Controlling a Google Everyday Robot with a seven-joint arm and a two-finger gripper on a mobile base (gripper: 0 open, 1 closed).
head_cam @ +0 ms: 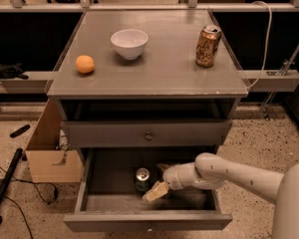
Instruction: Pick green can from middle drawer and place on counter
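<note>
The green can stands upright on the dark floor of the pulled-out middle drawer, its silver lid facing up. My gripper reaches into the drawer from the right and sits just right of the can. It is open, with one pale finger at the can's front right and the other behind it. It holds nothing. The grey counter is the cabinet top above.
On the counter are an orange ball, a white bowl and a gold-orange can. A shut drawer front with a knob sits above the open drawer. A cardboard box stands left of the cabinet, with cables on the floor.
</note>
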